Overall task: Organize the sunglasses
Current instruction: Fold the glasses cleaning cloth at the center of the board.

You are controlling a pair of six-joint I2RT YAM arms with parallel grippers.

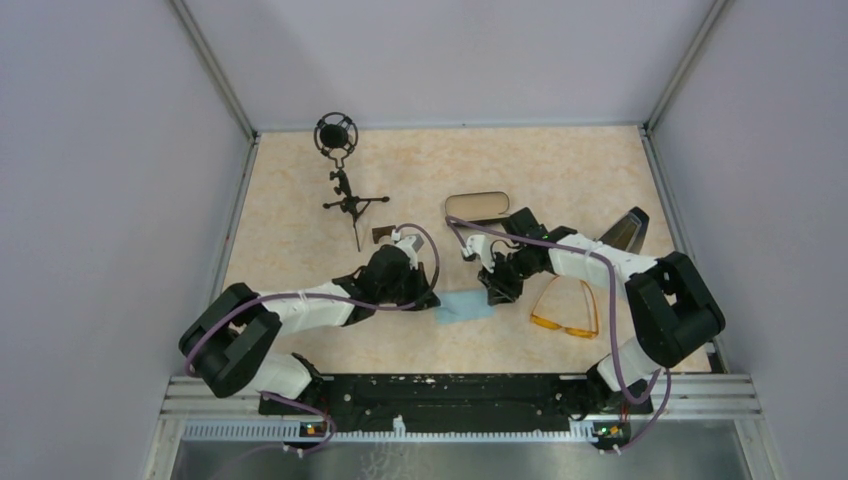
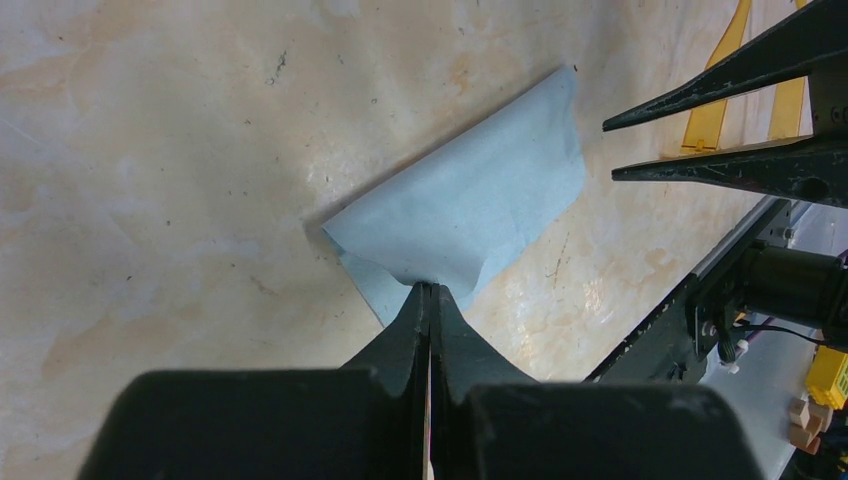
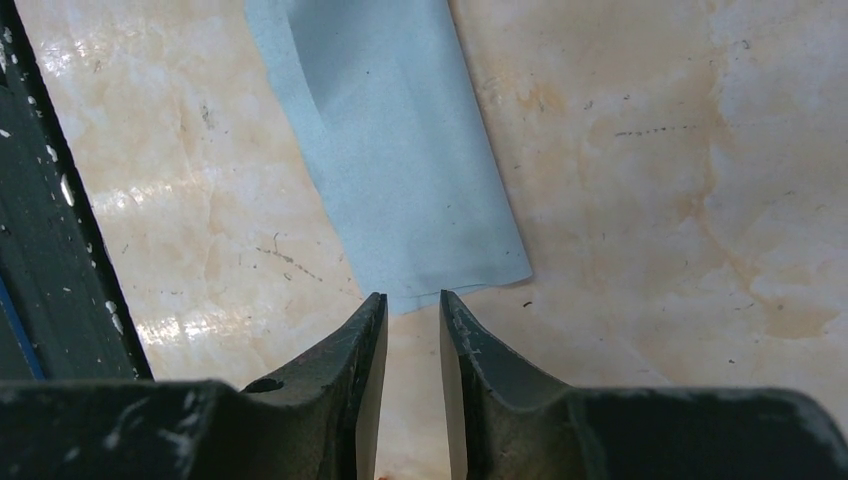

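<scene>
The orange sunglasses (image 1: 565, 308) lie open on the table at the front right; their thin arms (image 2: 712, 118) show at the top right of the left wrist view. The light blue cloth (image 1: 465, 306) lies just left of them. My left gripper (image 2: 430, 288) is shut on the cloth's near corner (image 2: 470, 210), which lifts up into the tips. My right gripper (image 3: 413, 300) is open with a narrow gap, its tips at the edge of the cloth (image 3: 400, 150), holding nothing. Its fingers (image 2: 720, 75) also show in the left wrist view. The open tan case (image 1: 475, 206) lies behind.
A microphone on a small tripod (image 1: 340, 170) stands at the back left. A small brown object (image 1: 383, 233) lies by the left wrist. A dark wedge-shaped object (image 1: 625, 232) sits at the right wall. The black base rail (image 2: 680, 320) runs along the near edge.
</scene>
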